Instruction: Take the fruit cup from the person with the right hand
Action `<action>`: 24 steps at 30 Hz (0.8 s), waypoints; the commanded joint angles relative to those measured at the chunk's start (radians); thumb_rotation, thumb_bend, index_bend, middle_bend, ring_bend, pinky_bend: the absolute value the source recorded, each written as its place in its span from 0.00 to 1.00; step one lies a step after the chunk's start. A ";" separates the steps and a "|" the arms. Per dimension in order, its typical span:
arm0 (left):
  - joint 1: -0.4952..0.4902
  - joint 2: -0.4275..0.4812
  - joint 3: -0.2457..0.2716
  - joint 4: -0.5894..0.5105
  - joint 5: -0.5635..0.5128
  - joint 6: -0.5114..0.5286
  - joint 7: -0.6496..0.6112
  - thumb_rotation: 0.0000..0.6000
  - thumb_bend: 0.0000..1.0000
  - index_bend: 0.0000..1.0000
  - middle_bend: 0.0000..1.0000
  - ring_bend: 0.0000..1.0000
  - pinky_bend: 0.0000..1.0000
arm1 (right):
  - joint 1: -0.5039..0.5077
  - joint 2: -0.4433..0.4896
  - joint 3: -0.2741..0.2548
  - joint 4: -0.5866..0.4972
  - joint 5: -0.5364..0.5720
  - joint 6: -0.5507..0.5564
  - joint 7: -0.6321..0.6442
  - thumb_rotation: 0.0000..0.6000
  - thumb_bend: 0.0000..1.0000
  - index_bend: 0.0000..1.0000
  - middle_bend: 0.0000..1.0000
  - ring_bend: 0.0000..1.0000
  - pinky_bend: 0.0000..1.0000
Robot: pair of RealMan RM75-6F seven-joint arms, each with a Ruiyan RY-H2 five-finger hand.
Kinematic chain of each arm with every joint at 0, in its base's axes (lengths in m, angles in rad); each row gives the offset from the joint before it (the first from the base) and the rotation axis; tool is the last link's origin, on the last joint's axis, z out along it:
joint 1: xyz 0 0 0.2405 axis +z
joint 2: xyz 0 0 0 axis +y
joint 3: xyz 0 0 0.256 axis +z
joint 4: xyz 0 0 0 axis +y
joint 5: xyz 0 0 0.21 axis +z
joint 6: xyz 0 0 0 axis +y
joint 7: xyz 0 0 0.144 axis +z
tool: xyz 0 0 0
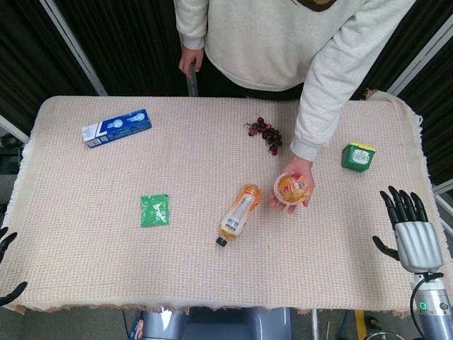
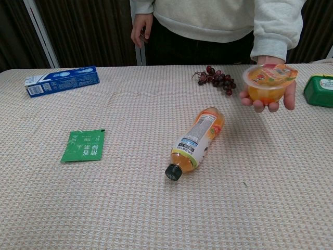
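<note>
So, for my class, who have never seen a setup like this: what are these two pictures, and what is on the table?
Both pictures come from cameras on a two-armed robot. The head view looks down on the table; the chest view looks across it.

The robot's right hand waits open near the table's edge, holding nothing. Only the fingertips of its left hand show.

A person's hand holds out a fruit cup above the table.

On the cloth lie a bottle on its side, a green sachet, a blue box, grapes and a green tub.
</note>
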 commanded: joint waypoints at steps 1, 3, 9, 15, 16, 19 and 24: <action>0.000 0.000 0.000 0.000 0.000 0.000 0.000 1.00 0.24 0.06 0.00 0.00 0.00 | 0.000 0.000 0.000 0.000 -0.002 0.000 -0.001 1.00 0.13 0.00 0.00 0.00 0.00; 0.000 0.000 0.000 0.000 0.000 0.000 0.000 1.00 0.24 0.06 0.00 0.00 0.00 | 0.000 0.000 -0.001 0.000 -0.002 0.000 -0.001 1.00 0.13 0.00 0.00 0.00 0.00; 0.000 -0.001 0.000 0.002 0.000 0.002 0.002 1.00 0.24 0.06 0.00 0.00 0.00 | 0.000 0.001 -0.002 -0.006 -0.009 0.003 0.002 1.00 0.13 0.00 0.00 0.00 0.00; -0.002 -0.002 -0.002 0.004 -0.002 -0.001 -0.002 1.00 0.24 0.06 0.00 0.00 0.00 | 0.002 0.007 0.000 -0.038 -0.004 -0.004 0.004 1.00 0.13 0.00 0.00 0.00 0.00; -0.001 -0.002 -0.002 0.004 -0.002 -0.002 -0.003 1.00 0.24 0.06 0.00 0.00 0.00 | 0.003 0.009 0.000 -0.047 -0.004 -0.005 0.007 1.00 0.13 0.00 0.00 0.00 0.00; -0.002 -0.003 -0.004 0.003 -0.007 -0.003 -0.003 1.00 0.24 0.06 0.00 0.00 0.00 | 0.021 0.039 0.010 -0.134 -0.011 -0.024 0.018 1.00 0.13 0.01 0.00 0.00 0.00; -0.002 -0.004 -0.004 0.000 -0.006 -0.004 0.010 1.00 0.24 0.06 0.00 0.00 0.00 | 0.102 0.158 0.059 -0.384 0.069 -0.163 -0.105 1.00 0.13 0.05 0.00 0.00 0.00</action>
